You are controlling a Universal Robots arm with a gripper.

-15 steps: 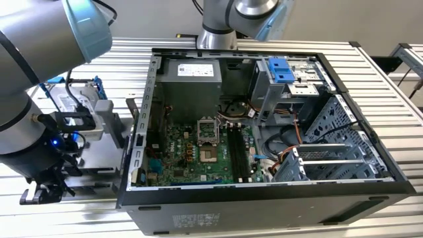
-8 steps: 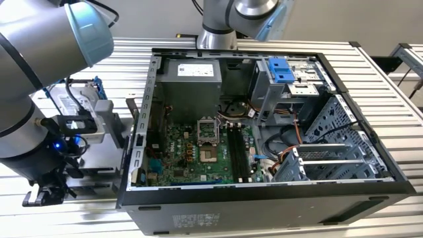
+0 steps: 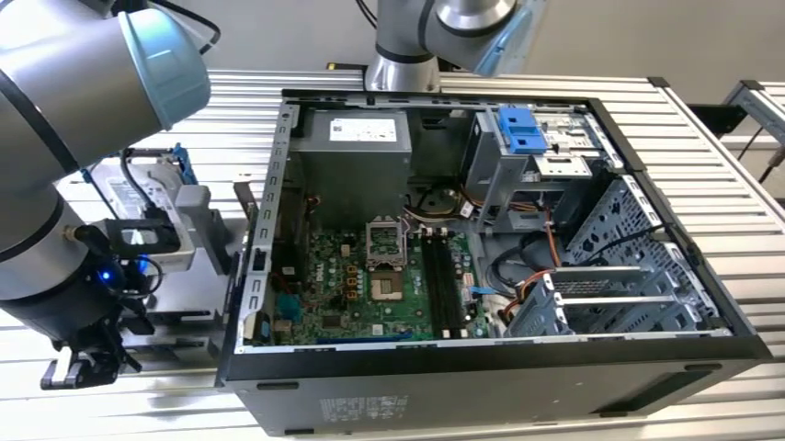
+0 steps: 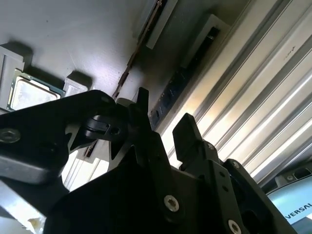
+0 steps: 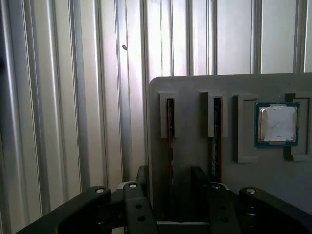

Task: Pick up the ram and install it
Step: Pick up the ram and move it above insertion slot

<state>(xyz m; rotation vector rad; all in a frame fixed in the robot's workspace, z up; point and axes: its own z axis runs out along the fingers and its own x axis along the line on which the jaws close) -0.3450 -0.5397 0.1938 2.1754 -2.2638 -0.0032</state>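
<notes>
**A:** Grey and bulky, the robot arm (image 3: 73,138) is taking up the exterior view's left. What is sitting next to it?

**B:** A silver hard drive (image 3: 129,184) in blue brackets is resting just beside the arm, near a grey holder plate (image 3: 184,317). Further right, the open computer case (image 3: 491,386) is lying on its side on the ribbed metal table (image 3: 736,230).

**A:** And what is showing inside the case?

**B:** The green motherboard (image 3: 331,294) is facing up. Long black slots (image 3: 442,276) are running alongside the processor socket (image 3: 382,262).

**A:** Where is the ram?

**B:** The ram (image 5: 170,131) is standing on edge in the holder plate, in the slot nearest the bare table. A second thin board (image 5: 214,131) is standing in the next slot, and a processor chip (image 5: 277,124) is lying in a recess beyond that.

**A:** What is the gripper doing?

**B:** The gripper (image 5: 170,170) is straddling the ram with its jaws spread. In both wrist views one finger is standing on each side of the board with a gap showing, so it is gripping nothing. I cannot tell how far down the fingers are reaching.
</notes>
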